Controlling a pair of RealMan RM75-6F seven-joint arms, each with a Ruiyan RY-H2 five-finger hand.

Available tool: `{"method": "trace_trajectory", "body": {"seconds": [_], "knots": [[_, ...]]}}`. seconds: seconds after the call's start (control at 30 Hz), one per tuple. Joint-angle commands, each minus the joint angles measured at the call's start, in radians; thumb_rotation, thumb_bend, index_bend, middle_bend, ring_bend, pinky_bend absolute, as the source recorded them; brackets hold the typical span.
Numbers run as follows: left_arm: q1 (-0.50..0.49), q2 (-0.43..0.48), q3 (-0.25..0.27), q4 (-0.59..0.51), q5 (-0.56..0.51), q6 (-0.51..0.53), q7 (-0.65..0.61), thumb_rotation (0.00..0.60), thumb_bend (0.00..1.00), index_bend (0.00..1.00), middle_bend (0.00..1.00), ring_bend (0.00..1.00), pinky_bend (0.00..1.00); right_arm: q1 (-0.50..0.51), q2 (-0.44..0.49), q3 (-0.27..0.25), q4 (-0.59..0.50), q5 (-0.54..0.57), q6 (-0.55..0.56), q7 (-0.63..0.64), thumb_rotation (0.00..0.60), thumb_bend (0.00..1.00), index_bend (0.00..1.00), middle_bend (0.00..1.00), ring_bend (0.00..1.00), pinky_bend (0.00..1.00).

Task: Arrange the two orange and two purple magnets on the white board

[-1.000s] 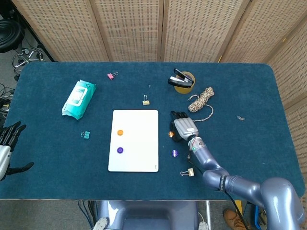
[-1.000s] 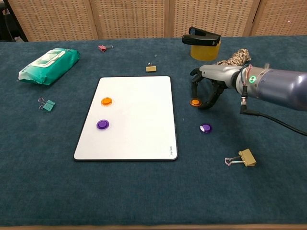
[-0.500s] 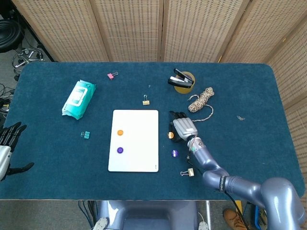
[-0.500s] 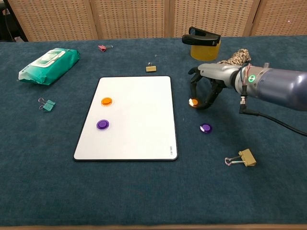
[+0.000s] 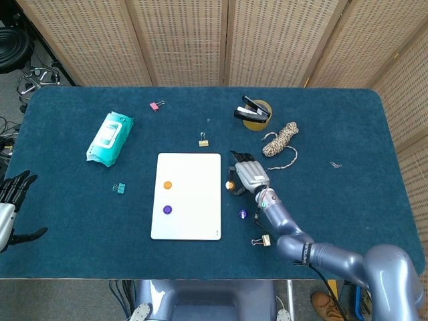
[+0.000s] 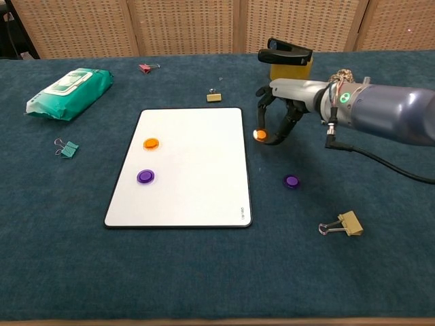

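Note:
A white board (image 5: 188, 204) (image 6: 192, 166) lies flat mid-table with one orange magnet (image 5: 167, 185) (image 6: 151, 144) and one purple magnet (image 5: 167, 209) (image 6: 145, 176) on its left half. My right hand (image 5: 245, 175) (image 6: 282, 112) pinches a second orange magnet (image 5: 230, 185) (image 6: 260, 135), lifted just off the cloth beside the board's right edge. A second purple magnet (image 5: 243, 214) (image 6: 291, 181) lies on the cloth to the right of the board. My left hand (image 5: 12, 202) hangs open over the table's left part in the head view.
Brass binder clips lie above the board (image 6: 214, 96) and at the front right (image 6: 344, 224). A yellow tape roll with a black stapler (image 6: 289, 60), a rope coil (image 5: 281, 139), a wipes pack (image 6: 68, 85), a teal clip (image 6: 66, 147) and a pink clip (image 6: 145, 67) sit around.
My right hand has lifted the orange magnet off the cloth and carried it left towards the board's right edge. The left hand has not moved.

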Motion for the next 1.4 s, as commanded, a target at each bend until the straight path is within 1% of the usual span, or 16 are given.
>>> {"method": "trace_trajectory", "body": {"seconds": [0.03,0.2,0.33,0.47,0.6,0.87,0.93,1.0,1.1,1.17,1.23,1.33,1.4], "knots": [[-0.001,0.005,0.002,0.000,0.003,-0.005,-0.012,0.600,0.10,0.00,0.00,0.00,0.00,0.043,-0.030,0.024,0.011,0.045,-0.023,-0.014,0.600,0.36,0.56,0.00,0.00,0.00],[-0.001,0.010,0.001,0.004,0.003,-0.006,-0.026,0.600,0.10,0.00,0.00,0.00,0.00,0.097,-0.075,0.033,0.050,0.089,-0.033,-0.047,0.600,0.36,0.57,0.00,0.00,0.00],[-0.003,0.014,0.000,0.007,0.004,-0.010,-0.038,0.600,0.10,0.00,0.00,0.00,0.00,0.153,-0.130,0.050,0.121,0.147,-0.053,-0.071,0.600,0.36,0.57,0.00,0.00,0.00],[-0.003,0.018,0.003,0.008,0.009,-0.014,-0.050,0.600,0.10,0.00,0.00,0.00,0.00,0.189,-0.160,0.054,0.171,0.185,-0.059,-0.095,0.600,0.36,0.57,0.00,0.00,0.00],[-0.004,0.022,0.004,0.009,0.013,-0.015,-0.059,0.600,0.10,0.00,0.00,0.00,0.00,0.200,-0.171,0.049,0.191,0.208,-0.057,-0.108,0.600,0.36,0.57,0.00,0.00,0.00],[-0.003,0.028,0.007,0.009,0.022,-0.015,-0.075,0.600,0.10,0.00,0.00,0.00,0.00,0.199,-0.171,0.045,0.190,0.225,-0.060,-0.100,0.600,0.36,0.56,0.00,0.00,0.00],[-0.003,0.029,0.007,0.009,0.023,-0.013,-0.079,0.600,0.10,0.00,0.00,0.00,0.00,0.200,-0.174,0.043,0.192,0.224,-0.062,-0.099,0.600,0.36,0.53,0.00,0.00,0.00],[-0.001,0.030,0.007,0.010,0.023,-0.010,-0.082,0.600,0.10,0.00,0.00,0.00,0.00,0.200,-0.173,0.039,0.192,0.222,-0.063,-0.098,0.600,0.36,0.41,0.00,0.00,0.00],[-0.001,0.032,0.007,0.010,0.024,-0.010,-0.090,0.600,0.10,0.00,0.00,0.00,0.00,0.200,-0.168,0.037,0.183,0.219,-0.056,-0.100,0.600,0.36,0.29,0.00,0.00,0.00],[-0.001,0.033,0.007,0.010,0.024,-0.011,-0.093,0.600,0.10,0.00,0.00,0.00,0.00,0.199,-0.164,0.036,0.176,0.217,-0.048,-0.102,0.600,0.36,0.26,0.00,0.00,0.00],[-0.001,0.034,0.007,0.010,0.025,-0.011,-0.096,0.600,0.10,0.00,0.00,0.00,0.00,0.198,-0.156,0.033,0.162,0.210,-0.032,-0.109,0.600,0.36,0.26,0.00,0.00,0.00],[-0.002,0.034,0.008,0.010,0.029,-0.011,-0.096,0.600,0.10,0.00,0.00,0.00,0.00,0.186,-0.128,0.035,0.103,0.201,-0.009,-0.107,0.600,0.36,0.26,0.00,0.00,0.00],[-0.002,0.034,0.010,0.010,0.031,-0.012,-0.094,0.600,0.10,0.00,0.00,0.00,0.00,0.172,-0.093,0.025,0.039,0.181,0.019,-0.117,0.600,0.36,0.26,0.00,0.00,0.00]]}}
